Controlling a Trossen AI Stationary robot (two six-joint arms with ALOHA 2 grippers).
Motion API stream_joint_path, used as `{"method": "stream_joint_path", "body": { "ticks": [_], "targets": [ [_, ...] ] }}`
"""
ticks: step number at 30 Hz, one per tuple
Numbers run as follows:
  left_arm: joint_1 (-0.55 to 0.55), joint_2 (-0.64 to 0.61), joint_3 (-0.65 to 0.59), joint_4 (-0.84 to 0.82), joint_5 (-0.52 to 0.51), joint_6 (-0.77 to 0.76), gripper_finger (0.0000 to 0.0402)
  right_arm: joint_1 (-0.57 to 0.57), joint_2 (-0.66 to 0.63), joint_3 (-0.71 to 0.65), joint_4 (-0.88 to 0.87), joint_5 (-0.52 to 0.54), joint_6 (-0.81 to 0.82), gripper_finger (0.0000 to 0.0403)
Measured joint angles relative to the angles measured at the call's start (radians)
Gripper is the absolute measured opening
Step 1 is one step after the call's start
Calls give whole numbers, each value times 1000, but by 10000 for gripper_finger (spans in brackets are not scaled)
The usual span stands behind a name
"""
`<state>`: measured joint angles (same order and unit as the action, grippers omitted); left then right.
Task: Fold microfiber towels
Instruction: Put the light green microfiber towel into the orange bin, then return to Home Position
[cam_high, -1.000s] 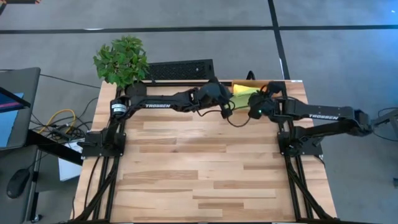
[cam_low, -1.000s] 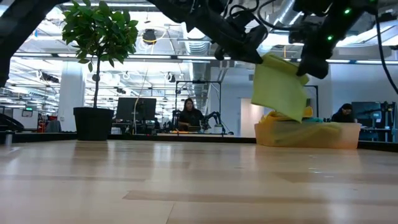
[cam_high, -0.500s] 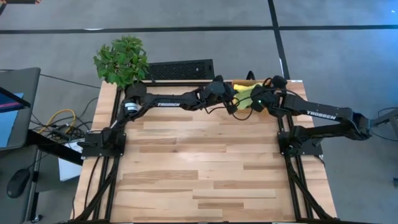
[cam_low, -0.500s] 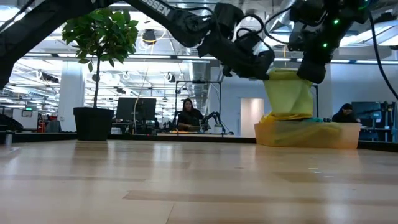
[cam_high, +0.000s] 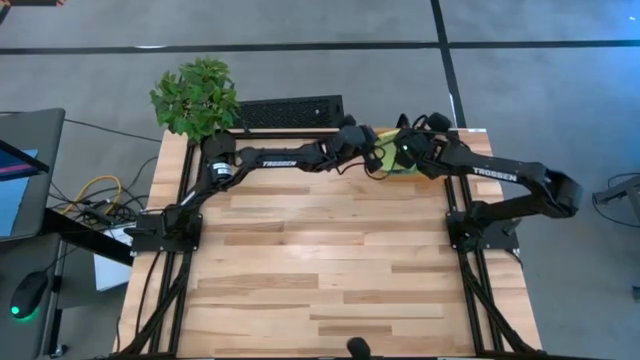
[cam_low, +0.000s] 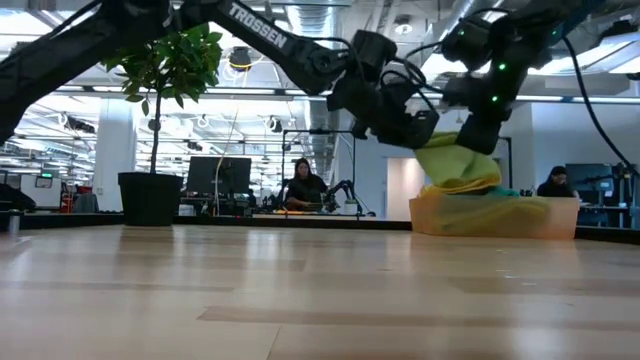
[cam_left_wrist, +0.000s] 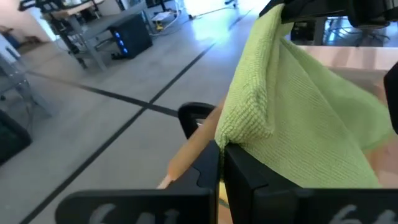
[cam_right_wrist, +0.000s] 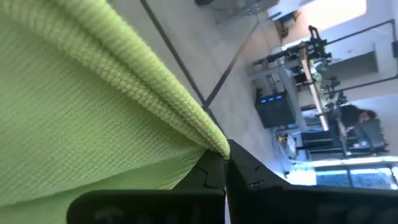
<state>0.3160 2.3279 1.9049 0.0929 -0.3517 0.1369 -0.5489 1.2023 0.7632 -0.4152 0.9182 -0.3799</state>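
A lime green towel (cam_low: 455, 165) hangs between my two grippers over the orange tray (cam_low: 540, 218) at the table's far right. Its lower part rests on the pile of towels in the tray, where yellow (cam_low: 450, 190) and teal (cam_low: 508, 192) cloth show. My left gripper (cam_low: 412, 128) is shut on the towel's left upper part, my right gripper (cam_low: 468, 135) on its right upper part. In the high view the towel (cam_high: 398, 160) shows between the left gripper (cam_high: 376, 152) and the right gripper (cam_high: 408, 152). My left gripper pinches a corner fold of the lime towel (cam_left_wrist: 244, 129) between its two shut fingers. The cloth runs from there across to the other gripper. My right gripper pinches the towel at a hemmed corner (cam_right_wrist: 211, 142) between its two shut fingers. The cloth spreads away from there, sagging onto the tray's pile.
A potted plant (cam_high: 195, 98) stands at the table's far left corner, with a black box (cam_high: 290, 110) behind the far edge. The wooden tabletop (cam_high: 330, 260) lies open on the near side. People sit at desks in the room beyond (cam_low: 303, 185).
Both grippers have moved toward the tray and down, and have come closer together, still shut on the lime towel. The towel hung spread in front of the tray. It now sags bunched between them, its lower part on the tray's pile.
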Motion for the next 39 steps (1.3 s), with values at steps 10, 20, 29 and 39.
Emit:
{"method": "stream_joint_path", "body": {
  "ticks": [10, 20, 29, 39],
  "targets": [
    [23, 26, 3, 14, -6, -4, 11, -56, 107, 1, 59, -67, -70, 33],
    [31, 30, 1, 12, -14, -4, 89, -60, 144, 0, 53, -68, -73, 81],
    [31, 30, 1, 13, -7, 2, 179, -75, 144, 0, 56, -33, -66, 169],
    [11, 17, 113, -255, -16, 38, 184, 35, 28, 0, 48, 75, -65, 221]
  ]
}}
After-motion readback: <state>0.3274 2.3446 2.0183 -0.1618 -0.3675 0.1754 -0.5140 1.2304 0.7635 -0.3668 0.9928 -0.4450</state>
